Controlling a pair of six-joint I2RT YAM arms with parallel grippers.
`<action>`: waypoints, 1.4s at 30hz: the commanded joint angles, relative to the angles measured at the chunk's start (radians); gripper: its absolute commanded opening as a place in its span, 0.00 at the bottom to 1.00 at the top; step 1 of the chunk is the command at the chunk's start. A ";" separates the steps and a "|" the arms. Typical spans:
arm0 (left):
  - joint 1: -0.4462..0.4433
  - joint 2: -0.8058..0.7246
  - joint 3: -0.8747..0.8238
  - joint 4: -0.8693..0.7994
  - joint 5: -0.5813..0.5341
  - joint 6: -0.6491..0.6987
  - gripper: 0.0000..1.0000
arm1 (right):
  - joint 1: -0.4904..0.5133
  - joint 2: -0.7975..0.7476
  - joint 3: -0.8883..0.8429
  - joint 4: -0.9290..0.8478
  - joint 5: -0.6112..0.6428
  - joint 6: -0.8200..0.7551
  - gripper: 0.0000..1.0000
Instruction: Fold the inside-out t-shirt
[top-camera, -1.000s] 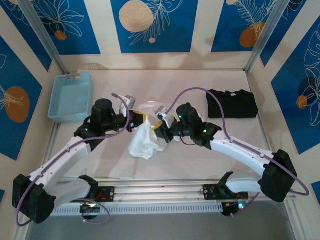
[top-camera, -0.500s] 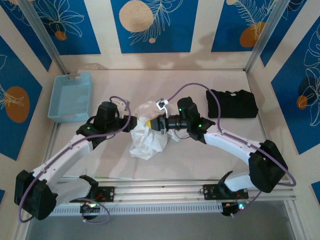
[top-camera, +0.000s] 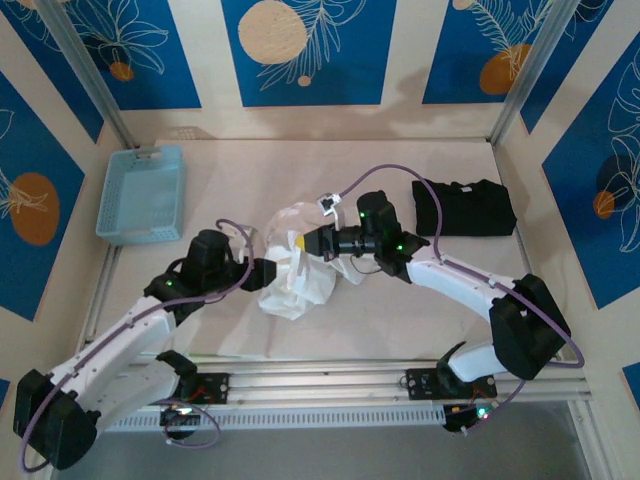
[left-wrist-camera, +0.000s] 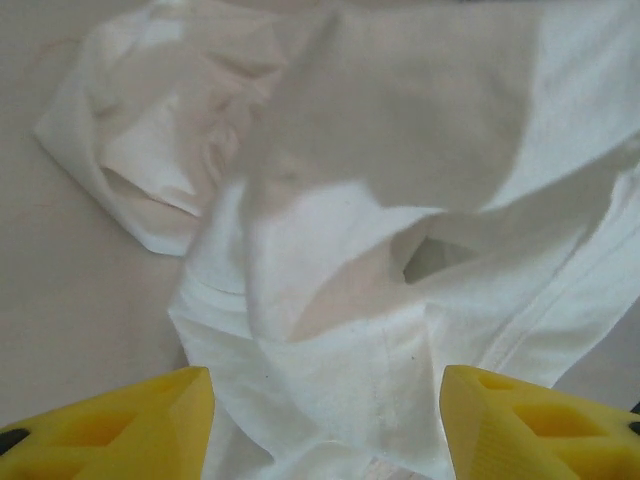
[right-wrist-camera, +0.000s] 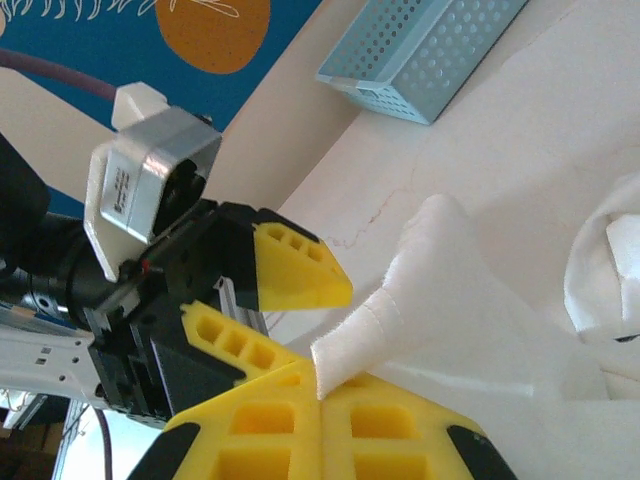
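The inside-out t-shirt (top-camera: 295, 285) lies crumpled in a white heap at the middle of the table. My right gripper (top-camera: 303, 241) is at the heap's upper edge, shut on a stitched hem of the t-shirt (right-wrist-camera: 480, 300), which sticks out between its yellow fingers (right-wrist-camera: 250, 440). My left gripper (top-camera: 270, 272) sits at the heap's left side, open. In the left wrist view the t-shirt (left-wrist-camera: 400, 130) spreads in front of and under the left gripper (left-wrist-camera: 325, 440), loose, with its fingertips (left-wrist-camera: 120, 425) wide apart. The right wrist view shows the left gripper (right-wrist-camera: 318, 322) close by, with nothing between its jaws.
A light blue basket (top-camera: 142, 192) stands at the back left of the table, also seen as the basket (right-wrist-camera: 430, 45) in the right wrist view. A black folded garment (top-camera: 465, 207) lies at the back right. Both arms reach over the table's middle.
My left gripper has opened, let go of the shirt and drawn back toward the near left. My right gripper stays shut on the hem and has swung level over the heap.
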 joint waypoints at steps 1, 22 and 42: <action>-0.025 0.033 -0.005 0.076 0.022 0.052 0.59 | -0.005 -0.013 0.023 -0.024 -0.023 -0.002 0.00; -0.095 0.098 -0.115 0.444 -0.022 0.946 0.51 | -0.095 0.030 0.077 -0.098 -0.161 0.018 0.00; -0.095 0.272 -0.061 0.509 -0.015 1.125 0.27 | -0.108 0.016 0.060 -0.091 -0.172 0.022 0.00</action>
